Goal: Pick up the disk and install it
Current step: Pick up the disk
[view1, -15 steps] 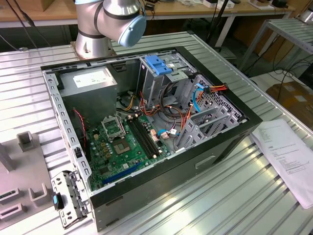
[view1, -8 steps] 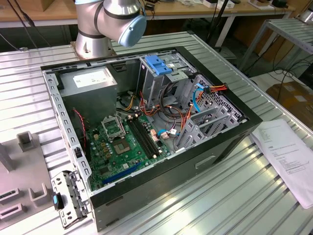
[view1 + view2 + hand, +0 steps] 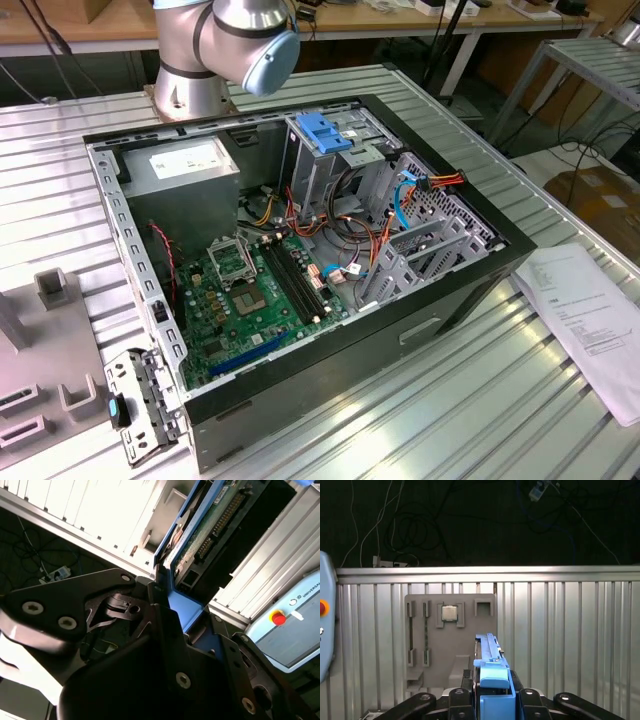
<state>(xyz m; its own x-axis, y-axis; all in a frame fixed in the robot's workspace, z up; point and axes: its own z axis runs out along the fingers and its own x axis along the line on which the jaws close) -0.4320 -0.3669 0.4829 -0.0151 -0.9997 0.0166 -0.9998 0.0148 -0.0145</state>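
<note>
My gripper (image 3: 492, 700) is shut on the disk (image 3: 491, 667), which stands on edge between the black fingers (image 3: 465, 686), one blue plastic rail facing the camera. In the second wrist view the disk (image 3: 212, 522) reaches away from the gripper (image 3: 170, 610), showing its green circuit board, a row of connector pins and the blue rail along its edge. The disk hangs in the air above the ribbed metal table (image 3: 560, 630), over the edge of a grey parts holder (image 3: 450, 640).
The open computer case (image 3: 470, 300) lies on the table with a motherboard (image 3: 260, 290), a power-supply box (image 3: 190, 165) and a drive cage with a blue handle (image 3: 325, 135). A paper sheet (image 3: 590, 310) lies at the exterior view's right. A pendant with a red button (image 3: 278, 618) sits nearby.
</note>
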